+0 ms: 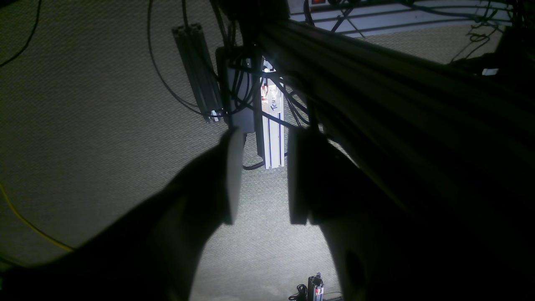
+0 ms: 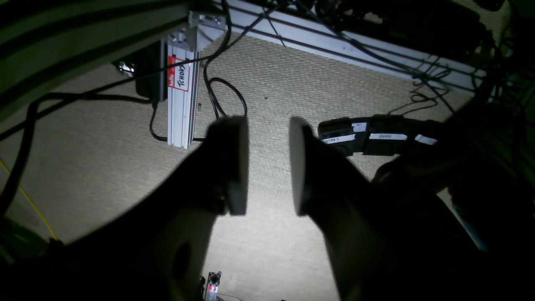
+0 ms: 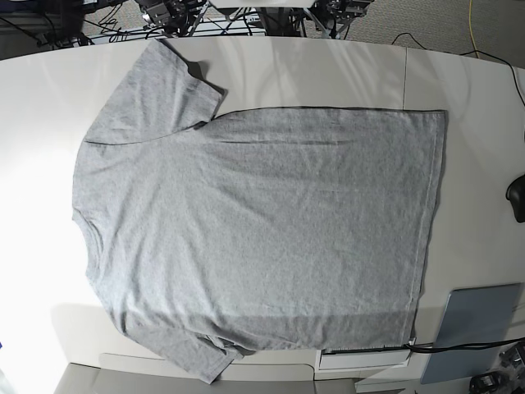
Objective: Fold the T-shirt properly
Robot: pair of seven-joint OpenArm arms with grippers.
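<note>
The heather-grey T-shirt (image 3: pixel 254 230) lies spread flat on the white table (image 3: pixel 476 164) in the base view, plain side up, collar toward the left, hem toward the right, one sleeve at the top left and one at the bottom left. No lettering shows. Both grippers appear in part at the top edge of the base view. My left gripper (image 1: pixel 261 177) hangs open over carpeted floor beside the table frame, holding nothing. My right gripper (image 2: pixel 267 165) is also open and empty over the carpet. The T-shirt is out of both wrist views.
A grey-blue rectangular pad (image 3: pixel 472 328) lies at the table's bottom right. A black object (image 3: pixel 517 197) sits at the right edge. Aluminium frame legs (image 1: pixel 271 125) (image 2: pixel 182 96) and loose cables (image 2: pixel 221 92) hang near both grippers. A black labelled device (image 2: pixel 368 136) lies by the right gripper.
</note>
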